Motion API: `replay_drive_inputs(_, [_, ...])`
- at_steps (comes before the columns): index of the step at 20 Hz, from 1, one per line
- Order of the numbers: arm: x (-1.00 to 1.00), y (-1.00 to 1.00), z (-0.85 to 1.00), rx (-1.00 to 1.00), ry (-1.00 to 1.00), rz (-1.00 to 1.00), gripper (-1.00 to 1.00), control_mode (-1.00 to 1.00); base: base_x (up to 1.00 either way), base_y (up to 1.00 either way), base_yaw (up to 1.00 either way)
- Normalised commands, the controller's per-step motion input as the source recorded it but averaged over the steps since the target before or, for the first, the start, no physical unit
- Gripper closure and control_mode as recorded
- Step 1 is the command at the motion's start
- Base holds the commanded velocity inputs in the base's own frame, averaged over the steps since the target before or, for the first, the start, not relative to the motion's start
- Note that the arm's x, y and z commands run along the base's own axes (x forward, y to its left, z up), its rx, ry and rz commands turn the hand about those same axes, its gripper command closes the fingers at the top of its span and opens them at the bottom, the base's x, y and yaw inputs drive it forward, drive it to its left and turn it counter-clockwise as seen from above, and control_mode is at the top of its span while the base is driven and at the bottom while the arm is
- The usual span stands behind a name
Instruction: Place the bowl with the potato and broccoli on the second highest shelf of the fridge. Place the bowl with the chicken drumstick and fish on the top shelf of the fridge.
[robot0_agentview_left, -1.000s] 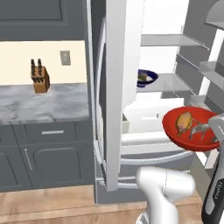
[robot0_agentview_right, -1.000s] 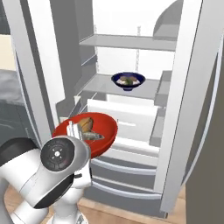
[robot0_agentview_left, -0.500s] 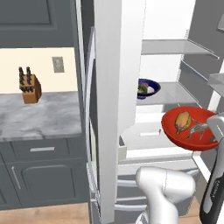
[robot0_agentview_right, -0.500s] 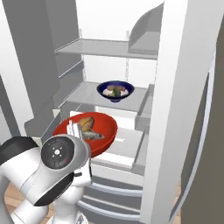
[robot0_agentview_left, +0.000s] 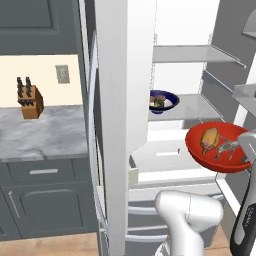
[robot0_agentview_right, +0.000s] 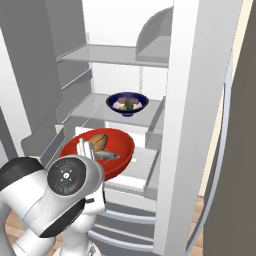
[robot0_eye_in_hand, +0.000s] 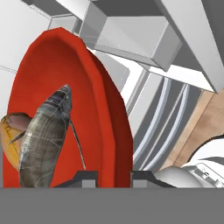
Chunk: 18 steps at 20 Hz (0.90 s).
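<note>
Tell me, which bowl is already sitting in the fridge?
The dark blue bowl with the potato and broccoli; it rests on the second highest shelf. The red bowl is outside, gripped on its rim by the gripper.

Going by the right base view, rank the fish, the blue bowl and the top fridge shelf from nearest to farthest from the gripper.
1. The fish: in the red bowl, whose rim the gripper is shut on.
2. The blue bowl: beyond, on the second highest shelf.
3. The top shelf: highest and farthest.
</note>
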Motion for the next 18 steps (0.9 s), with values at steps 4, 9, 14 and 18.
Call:
replay_drive_inputs(4, [0.00, 0.00, 0.00, 0.00, 0.00, 0.00, 1.00, 1.00, 0.35, 0.00, 0.00])
replay_drive_inputs(9, [0.00, 0.00, 0.00, 0.00, 0.00, 0.00, 1.00, 1.00, 0.32, 0.00, 0.00])
replay_drive_inputs(14, [0.00, 0.00, 0.00, 0.00, 0.00, 0.00, 1.00, 1.00, 0.34, 0.00, 0.00])
replay_drive_inputs(18, [0.00, 0.00, 0.00, 0.00, 0.00, 0.00, 1.00, 1.00, 0.35, 0.00, 0.00])
